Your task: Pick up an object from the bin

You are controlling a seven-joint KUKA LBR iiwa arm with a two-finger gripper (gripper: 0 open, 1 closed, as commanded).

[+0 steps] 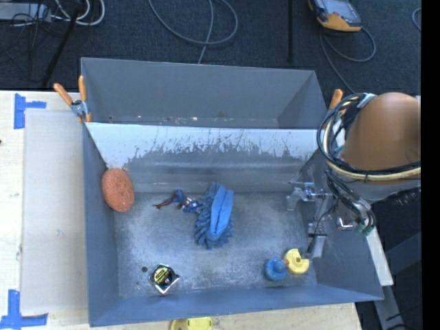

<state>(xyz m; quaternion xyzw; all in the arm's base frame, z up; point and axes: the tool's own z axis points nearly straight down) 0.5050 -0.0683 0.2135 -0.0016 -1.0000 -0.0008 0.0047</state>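
Gripper (316, 247) low inside the grey metal bin (206, 102), close to the wall on the arm's side. Cannot tell whether released or clenched.

Nearest to it, just beside its tip and slightly toward the bin's front edge: small yellow toy (298, 262), lying on the bin floor; cannot tell whether touching the gripper. Touching that toy on the side away from the gripper: small blue toy (275, 269), rounded, also on the floor.

Farther from the gripper, toward the middle of the bin: blue shaggy cloth (216, 216), bunched and lying lengthwise. Just beyond it: small blue and red thing (179, 201), too small to name.

Well apart from the gripper, near the front wall: black and yellow tape measure (163, 278). Farthest, against the opposite side wall: orange oval sponge (118, 189).
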